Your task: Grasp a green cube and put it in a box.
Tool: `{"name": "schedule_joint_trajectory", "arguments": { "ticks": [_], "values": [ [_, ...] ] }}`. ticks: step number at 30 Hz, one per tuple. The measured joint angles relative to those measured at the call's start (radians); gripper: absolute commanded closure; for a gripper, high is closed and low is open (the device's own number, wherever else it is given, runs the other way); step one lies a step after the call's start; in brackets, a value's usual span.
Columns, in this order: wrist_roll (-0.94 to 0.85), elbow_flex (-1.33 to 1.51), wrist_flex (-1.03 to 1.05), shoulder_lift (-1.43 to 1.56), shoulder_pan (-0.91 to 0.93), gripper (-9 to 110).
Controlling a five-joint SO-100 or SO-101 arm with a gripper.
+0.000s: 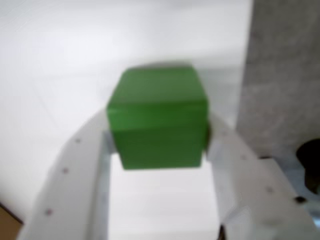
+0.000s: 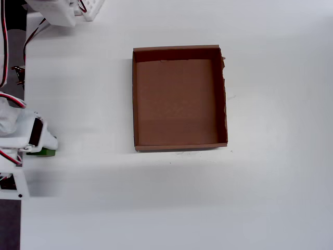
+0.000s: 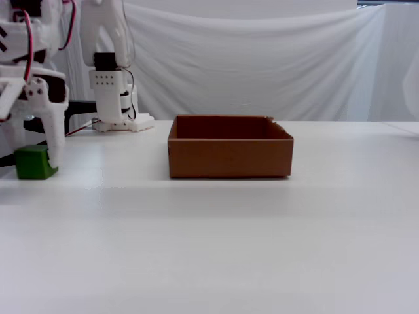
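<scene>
Smooth white tabletop (image 3: pixel 262 248) filling the foreground, creased white cloth backdrop (image 3: pixel 262 65) hanging behind it, grey speckled surface (image 1: pixel 280 75) at wrist view's right

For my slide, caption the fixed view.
Gripper closes around the green cube on the table, left of the empty box.

Wrist view: blurred throughout; green cube (image 1: pixel 157 117) edges soft. Overhead view: arm hides all but a sliver of the cube (image 2: pixel 46 152); gripper (image 2: pixel 23 143) cropped at left edge.
</scene>
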Motion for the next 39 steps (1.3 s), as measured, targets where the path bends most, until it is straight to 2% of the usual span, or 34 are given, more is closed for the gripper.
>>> {"name": "schedule_joint_trajectory", "arguments": {
  "ticks": [6, 17, 29, 35, 39],
  "values": [
    [0.000, 0.000, 0.005, 0.002, -0.008, 88],
    [0.118, -0.029, 0.232, 0.184, -0.123, 88],
    [0.353, -0.127, 0.453, 0.359, -0.506, 88],
    [0.400, -0.173, 0.495, 0.350, -0.680, 88],
    [0.428, -0.242, 0.497, 0.242, -0.764, 88]
  ]
}}
